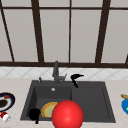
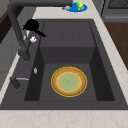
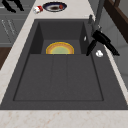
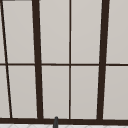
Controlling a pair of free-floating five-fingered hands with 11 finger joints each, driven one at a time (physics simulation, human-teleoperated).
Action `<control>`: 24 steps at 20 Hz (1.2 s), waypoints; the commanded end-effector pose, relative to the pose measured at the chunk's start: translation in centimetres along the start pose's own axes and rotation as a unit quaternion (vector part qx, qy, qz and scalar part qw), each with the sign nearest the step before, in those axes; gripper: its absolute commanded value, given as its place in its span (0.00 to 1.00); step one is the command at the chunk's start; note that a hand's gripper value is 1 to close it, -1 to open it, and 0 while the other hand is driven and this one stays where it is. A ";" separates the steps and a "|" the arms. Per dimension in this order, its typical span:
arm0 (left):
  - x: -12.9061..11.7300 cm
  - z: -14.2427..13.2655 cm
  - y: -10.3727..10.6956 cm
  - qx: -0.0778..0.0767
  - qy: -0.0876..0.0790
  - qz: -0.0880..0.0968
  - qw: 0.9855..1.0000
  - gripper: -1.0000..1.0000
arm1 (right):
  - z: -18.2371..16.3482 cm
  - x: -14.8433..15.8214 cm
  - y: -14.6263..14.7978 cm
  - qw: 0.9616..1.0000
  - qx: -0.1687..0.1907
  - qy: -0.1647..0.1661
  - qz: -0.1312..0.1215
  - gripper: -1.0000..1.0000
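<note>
Your right hand hangs at the far rim of the sink, just right of the faucet; its fingers look straight and released, gripping nothing, with a small white knob just beside it in the right side view. Your left hand floats at the sink's near left corner, and you cannot tell its state. A yellow plate lies flat in the left basin. A red ball sits near the front. On the surface, a dark plate lies far left and a blue plate far right.
</note>
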 end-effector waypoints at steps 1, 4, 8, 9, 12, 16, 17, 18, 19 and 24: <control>0.0 0.0 0.0 0.000 0.000 0.000 1.000 0.50 | -1.6 1.3 -0.3 0.999 -0.019 -0.033 0.007 0.00; 0.0 0.0 0.0 0.000 0.000 0.000 1.000 0.50 | 0.2 2.0 0.8 0.999 -0.006 -0.041 0.015 0.00; 0.0 0.0 0.0 0.000 0.000 0.000 1.000 0.50 | 0.1 0.8 0.6 1.000 -0.007 0.008 0.012 0.00; 0.0 0.0 0.0 0.000 0.000 0.000 1.000 0.50 | 0.5 0.5 -0.1 1.000 -0.005 0.005 0.003 0.00; 0.0 0.0 0.0 0.000 0.000 0.000 1.000 0.50 | 1.8 0.4 -0.9 0.999 0.028 -0.021 -0.037 0.00; 0.0 0.0 0.0 0.000 0.000 0.000 1.000 0.50 | 2.9 1.4 -1.5 0.997 0.039 -0.032 -0.051 0.00; 0.0 0.0 0.0 0.000 0.000 0.000 1.000 0.50 | 3.2 1.6 -1.7 0.997 0.041 -0.037 -0.050 0.00; 0.0 0.0 0.0 0.000 0.000 0.000 1.000 0.50 | 3.3 1.6 -1.8 0.997 0.040 -0.045 -0.047 0.00; 0.0 0.0 0.0 0.000 0.000 0.000 1.000 0.50 | 3.0 1.4 -1.6 0.997 0.035 -0.060 -0.039 0.00; 0.0 0.0 0.0 0.000 0.000 0.000 1.000 0.50 | 2.6 1.0 -2.6 0.992 0.013 -0.120 -0.047 0.00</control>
